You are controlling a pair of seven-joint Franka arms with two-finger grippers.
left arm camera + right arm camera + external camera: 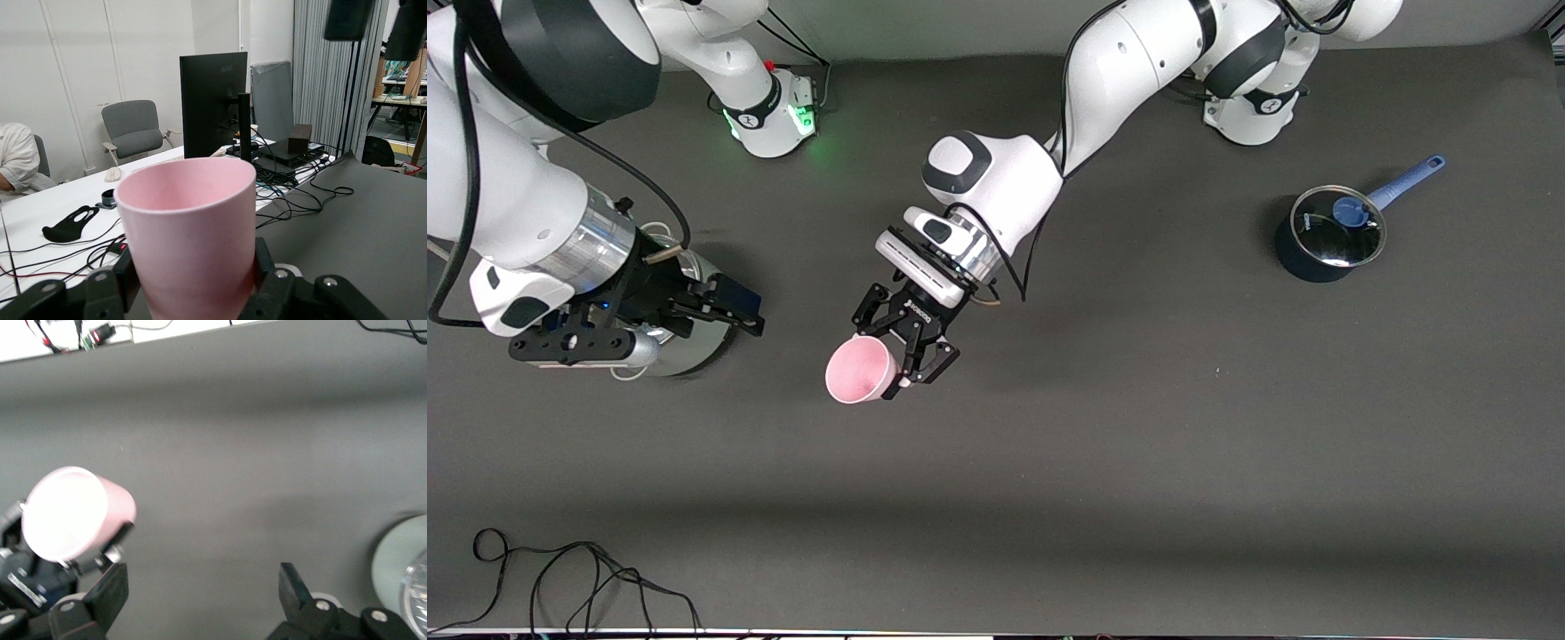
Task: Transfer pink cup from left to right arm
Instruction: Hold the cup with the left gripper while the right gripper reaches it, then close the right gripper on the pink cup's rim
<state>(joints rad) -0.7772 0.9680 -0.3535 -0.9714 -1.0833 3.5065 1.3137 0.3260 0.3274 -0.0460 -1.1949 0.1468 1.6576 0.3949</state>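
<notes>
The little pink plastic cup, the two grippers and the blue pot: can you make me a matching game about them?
Things:
1. small pale-pink plastic cup
2. left gripper
3. right gripper
4. dark blue pot with a glass lid

States:
A. open, holding nothing, over a pale round thing
B. standing on the table toward the left arm's end
C. held up in the air, with its mouth up
D. shut on the cup

Pairs: 1-C, 2-D, 3-A, 4-B
</notes>
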